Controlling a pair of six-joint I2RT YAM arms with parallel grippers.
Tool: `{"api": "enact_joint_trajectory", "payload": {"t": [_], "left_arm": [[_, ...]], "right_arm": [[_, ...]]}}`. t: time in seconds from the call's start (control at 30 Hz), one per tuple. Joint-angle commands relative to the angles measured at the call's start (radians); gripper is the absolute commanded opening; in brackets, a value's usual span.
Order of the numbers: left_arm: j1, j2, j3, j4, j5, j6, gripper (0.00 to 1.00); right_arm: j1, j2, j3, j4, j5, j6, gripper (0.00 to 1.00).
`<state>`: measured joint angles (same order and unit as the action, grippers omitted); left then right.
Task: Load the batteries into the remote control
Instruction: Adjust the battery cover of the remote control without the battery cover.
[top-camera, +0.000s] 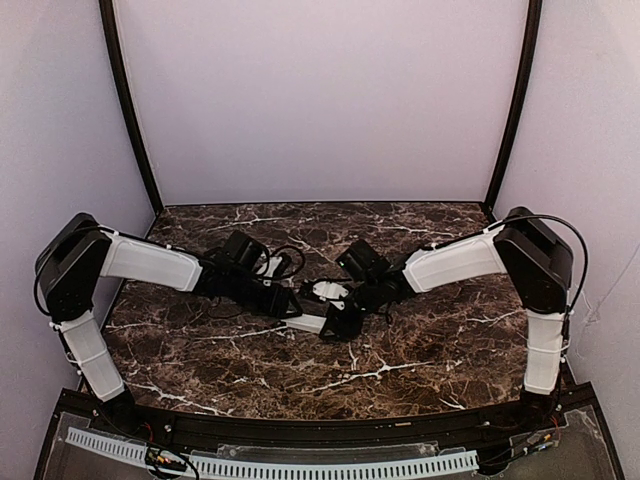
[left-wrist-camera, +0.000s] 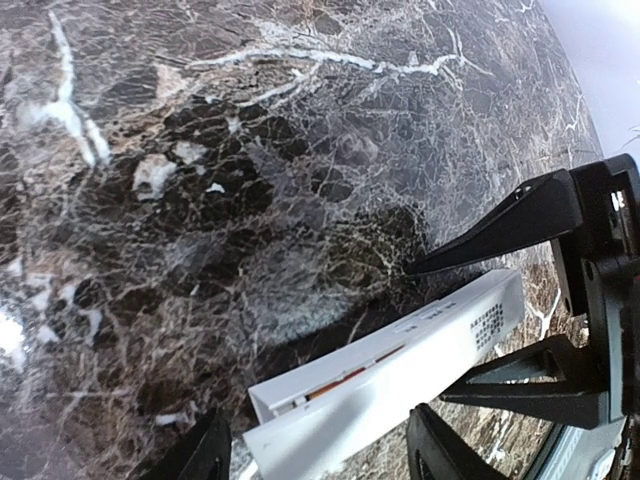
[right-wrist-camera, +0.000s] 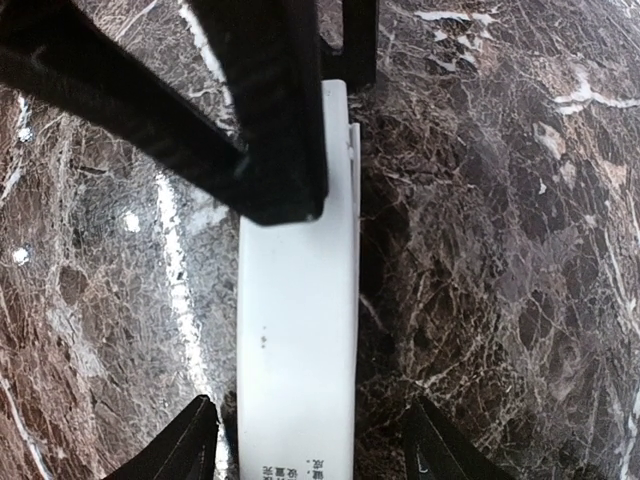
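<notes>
Top external view: a dark marble worktop (top-camera: 450, 350), with the left arm (top-camera: 150, 262) and right arm (top-camera: 455, 262) meeting at its centre over the remote control (top-camera: 308, 322), a long white bar. The right jaws straddle one end, partly open, gaps either side; the left jaws bracket the other end, contact impossible to tell. An orange-red battery (left-wrist-camera: 345, 380) shows sunk in the remote's back. Probably seating it: steady the bar, press squarely, avoid tipping.

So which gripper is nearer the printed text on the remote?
Right. The right gripper straddles the end of the remote control that bears the printed text; the left gripper straddles the opposite end, away from it.
</notes>
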<state>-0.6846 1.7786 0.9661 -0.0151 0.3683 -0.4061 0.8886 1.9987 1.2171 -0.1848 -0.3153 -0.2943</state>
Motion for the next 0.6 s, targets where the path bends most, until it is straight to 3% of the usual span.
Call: {"api": "enact_joint_trajectory", "payload": {"t": [0.0, 0.57], "left_arm": [[0.015, -0.068, -0.034, 0.008, -0.012, -0.012, 0.59], [0.014, -0.058, -0.031, 0.011, -0.001, -0.005, 0.48]], "right_arm": [[-0.004, -0.033, 0.011, -0.060, 0.018, 0.003, 0.64], [-0.004, -0.029, 0.019, -0.070, 0.020, 0.006, 0.61]]}}
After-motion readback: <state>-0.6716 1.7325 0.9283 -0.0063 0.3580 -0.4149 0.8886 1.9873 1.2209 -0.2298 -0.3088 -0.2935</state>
